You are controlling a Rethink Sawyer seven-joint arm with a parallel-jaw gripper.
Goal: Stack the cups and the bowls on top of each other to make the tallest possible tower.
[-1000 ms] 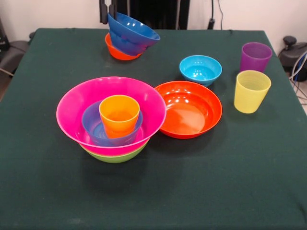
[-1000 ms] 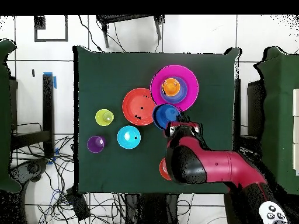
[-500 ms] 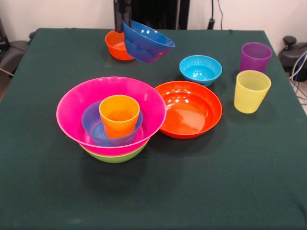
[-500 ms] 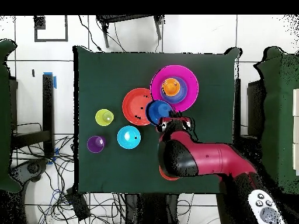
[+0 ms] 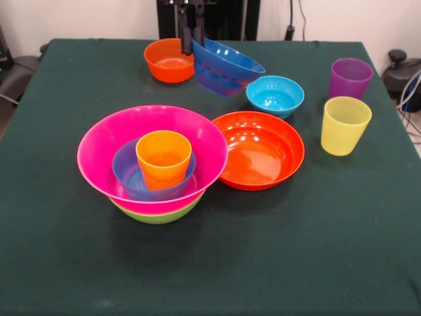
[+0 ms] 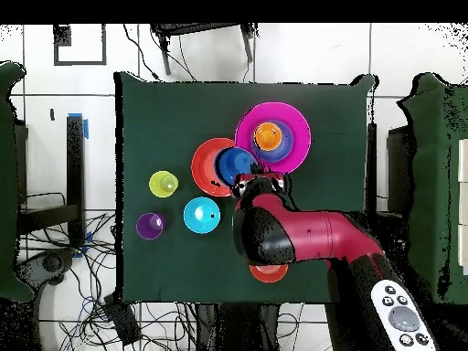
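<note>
My arm reaches down from the far edge; my end effector (image 5: 187,29) pinches the rim of a tilted dark blue bowl (image 5: 227,66), lifted above the bench (image 5: 66,263).

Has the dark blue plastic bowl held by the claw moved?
Yes. The dark blue bowl moved rightward in the front view, away from the small orange bowl, toward the cyan bowl.

Oblique front, straight-down overhead; shared table (image 5: 59,263)
</note>
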